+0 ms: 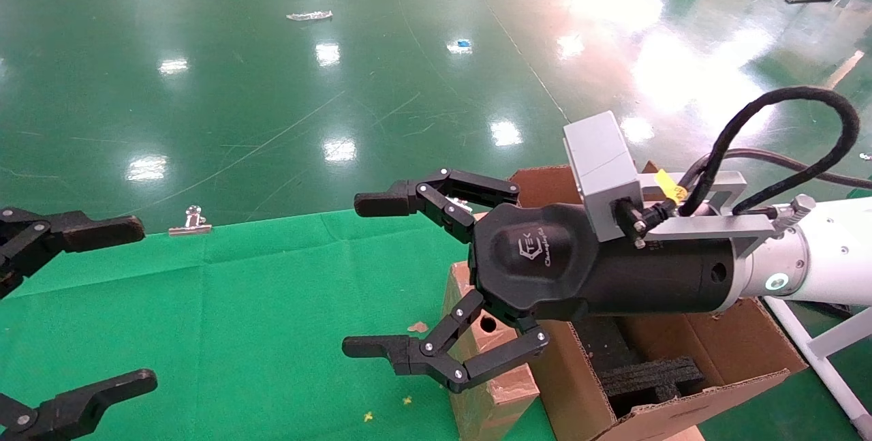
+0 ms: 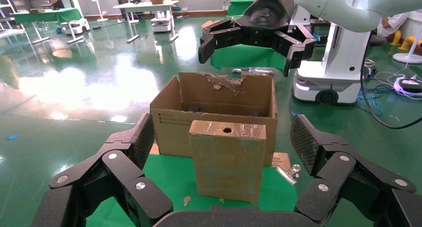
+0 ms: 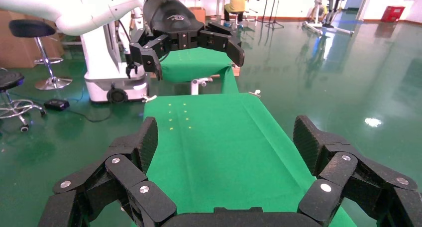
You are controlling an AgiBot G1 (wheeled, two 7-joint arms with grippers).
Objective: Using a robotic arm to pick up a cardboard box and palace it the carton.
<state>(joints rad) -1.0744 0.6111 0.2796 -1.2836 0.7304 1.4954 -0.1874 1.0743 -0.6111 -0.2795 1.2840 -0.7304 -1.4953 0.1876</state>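
The small cardboard box (image 1: 501,386) stands on edge on the green cloth, right against the carton's near wall, with its round hole (image 1: 488,324) on top. It also shows in the left wrist view (image 2: 227,162). The carton (image 1: 722,386) is open, with black foam inside (image 1: 647,376) and a torn flap (image 2: 226,82). My right gripper (image 1: 368,275), on the white-sleeved arm, is open and empty. It hovers above the box, with its fingers reaching past the box over the cloth. My left gripper (image 1: 133,303) is open and empty at the left edge, facing the box from a distance.
A green cloth (image 1: 238,305) covers the table; its far edge drops to a shiny green floor. A metal binder clip (image 1: 191,221) lies at that edge. A flat cardboard scrap (image 2: 281,161) lies beside the carton. The right wrist view shows cloth (image 3: 219,137) and the far left gripper (image 3: 195,60).
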